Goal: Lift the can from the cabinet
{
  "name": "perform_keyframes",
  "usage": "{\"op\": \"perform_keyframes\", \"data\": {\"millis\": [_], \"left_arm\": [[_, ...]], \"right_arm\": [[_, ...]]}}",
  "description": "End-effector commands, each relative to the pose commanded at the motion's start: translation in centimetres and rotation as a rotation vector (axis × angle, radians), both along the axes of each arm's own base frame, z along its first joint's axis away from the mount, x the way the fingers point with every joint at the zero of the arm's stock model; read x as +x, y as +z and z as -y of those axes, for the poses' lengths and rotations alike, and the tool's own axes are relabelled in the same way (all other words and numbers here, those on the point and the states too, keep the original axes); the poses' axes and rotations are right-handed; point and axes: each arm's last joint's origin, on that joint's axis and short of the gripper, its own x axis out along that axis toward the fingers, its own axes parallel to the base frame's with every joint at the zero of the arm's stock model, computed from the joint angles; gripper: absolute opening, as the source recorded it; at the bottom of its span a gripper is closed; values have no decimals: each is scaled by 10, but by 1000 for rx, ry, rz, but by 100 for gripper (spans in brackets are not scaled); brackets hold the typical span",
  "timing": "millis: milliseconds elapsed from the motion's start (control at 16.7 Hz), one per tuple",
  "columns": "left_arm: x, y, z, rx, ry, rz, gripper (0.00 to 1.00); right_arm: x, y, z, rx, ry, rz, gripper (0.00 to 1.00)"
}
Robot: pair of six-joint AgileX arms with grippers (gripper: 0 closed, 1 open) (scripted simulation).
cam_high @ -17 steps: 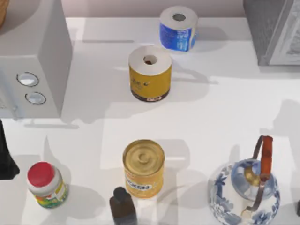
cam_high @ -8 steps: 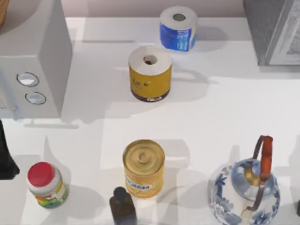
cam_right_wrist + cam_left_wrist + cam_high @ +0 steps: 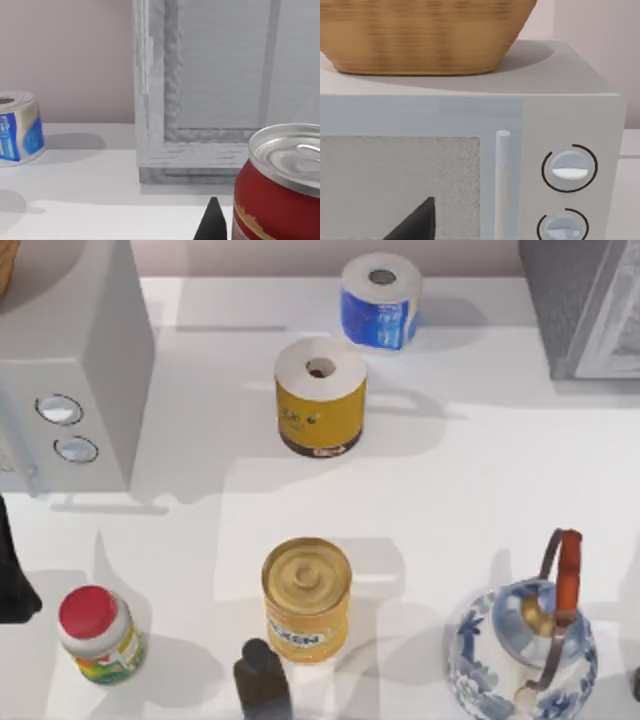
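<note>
The can (image 3: 280, 190) is seen close against the right gripper's (image 3: 212, 222) camera, in front of the cabinet (image 3: 220, 75) and already outside it, apparently held for lifting; how the jaws stand cannot be told. The left arm is parked facing the microwave (image 3: 570, 100).

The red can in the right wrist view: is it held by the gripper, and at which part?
It cannot be told. The can sits very close to the camera, beside one dark fingertip, but no contact is visible.
</note>
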Motion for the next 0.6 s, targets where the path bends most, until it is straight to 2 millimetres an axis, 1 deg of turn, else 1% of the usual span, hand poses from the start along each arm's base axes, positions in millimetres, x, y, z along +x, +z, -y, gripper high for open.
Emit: {"op": "perform_keyframes", "data": {"millis": [300,480,600], "left_arm": [[0,0,0,0,0,0,100],[0,0,0,0,0,0,100],[0,0,0,0,0,0,100]], "right_arm": [[5,7,0,-1,22,1,0],[16,17,0,-2,69,-3,0],[28,23,1,-3,113,-5,0]]}}
